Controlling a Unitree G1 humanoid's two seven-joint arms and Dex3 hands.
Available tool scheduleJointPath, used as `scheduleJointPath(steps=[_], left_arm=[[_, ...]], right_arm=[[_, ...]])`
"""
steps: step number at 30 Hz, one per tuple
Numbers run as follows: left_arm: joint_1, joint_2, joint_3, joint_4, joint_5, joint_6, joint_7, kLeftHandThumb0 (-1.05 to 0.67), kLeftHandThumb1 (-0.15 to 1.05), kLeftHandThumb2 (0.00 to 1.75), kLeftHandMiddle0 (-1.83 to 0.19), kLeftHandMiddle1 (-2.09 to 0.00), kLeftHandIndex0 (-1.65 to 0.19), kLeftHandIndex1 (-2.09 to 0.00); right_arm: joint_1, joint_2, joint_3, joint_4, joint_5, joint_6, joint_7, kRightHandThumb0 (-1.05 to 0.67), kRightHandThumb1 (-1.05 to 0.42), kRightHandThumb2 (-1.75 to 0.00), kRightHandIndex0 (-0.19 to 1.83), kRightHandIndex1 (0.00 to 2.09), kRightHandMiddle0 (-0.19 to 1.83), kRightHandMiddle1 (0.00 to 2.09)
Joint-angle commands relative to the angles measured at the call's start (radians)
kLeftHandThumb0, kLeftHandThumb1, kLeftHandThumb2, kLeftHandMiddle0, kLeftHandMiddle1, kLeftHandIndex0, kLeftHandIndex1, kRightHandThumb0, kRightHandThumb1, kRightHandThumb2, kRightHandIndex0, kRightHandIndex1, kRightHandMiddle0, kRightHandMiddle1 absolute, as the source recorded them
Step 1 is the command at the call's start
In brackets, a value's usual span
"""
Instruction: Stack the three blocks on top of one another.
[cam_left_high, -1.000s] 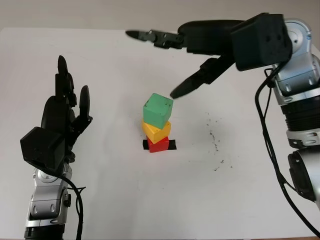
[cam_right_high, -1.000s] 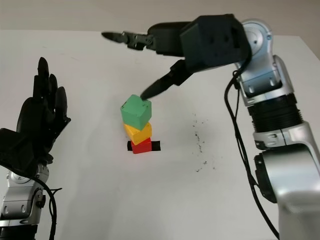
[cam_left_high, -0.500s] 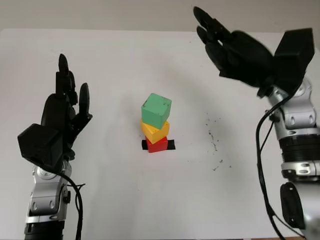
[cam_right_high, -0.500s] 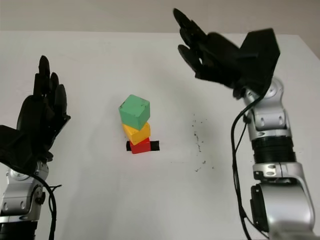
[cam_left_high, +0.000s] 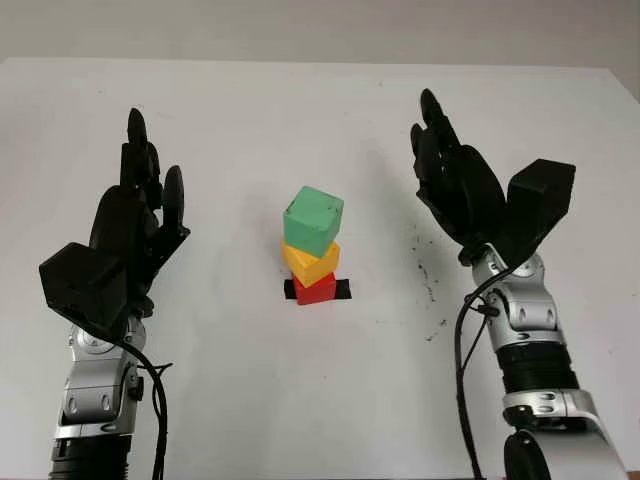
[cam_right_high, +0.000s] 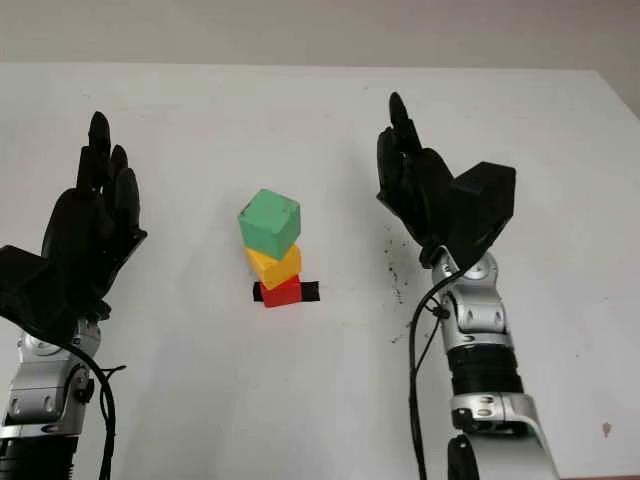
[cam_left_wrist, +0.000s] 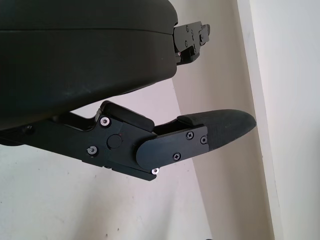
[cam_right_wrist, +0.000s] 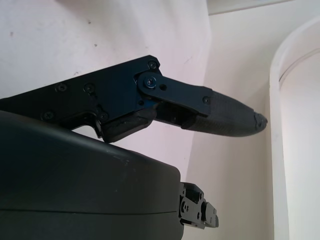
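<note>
while the green block (cam_left_high: 313, 220) sits tilted on the yellow block (cam_left_high: 311, 262) and red block (cam_left_high: 316, 289), the stack stands between the open left hand (cam_left_high: 128, 228) and open right hand (cam_left_high: 458, 192), well apart from both.

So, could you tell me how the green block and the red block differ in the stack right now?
The green block sits on top, fully exposed; the red block is at the bottom, mostly hidden under the yellow block. The green looks tilted; the red sits on black tape. Both are cubes in one stack.
</note>
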Motion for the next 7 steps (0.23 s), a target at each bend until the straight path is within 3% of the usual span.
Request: scheduleJointPath(steps=[1,7], left_arm=[[-0.002,0.003,-0.002,-0.006,-0.005,-0.01,-0.004,-0.77,1.05,0.68,0.19,0.0,0.19,0.0],[0.005,-0.005,-0.01,-0.013,-0.011,0.003,-0.007,-0.76,1.05,0.68,0.19,0.0,0.19,0.0]], right_arm=[[0.023,0.001,0.009,0.013,-0.016,-0.033,-0.008,-0.75,-1.05,-0.81,-0.19,0.0,-0.19,0.0],[0.027,0.002,-0.001,0.022,-0.004,-0.054,-0.006,-0.74,-1.05,-0.78,-0.19,0.0,-0.19,0.0]])
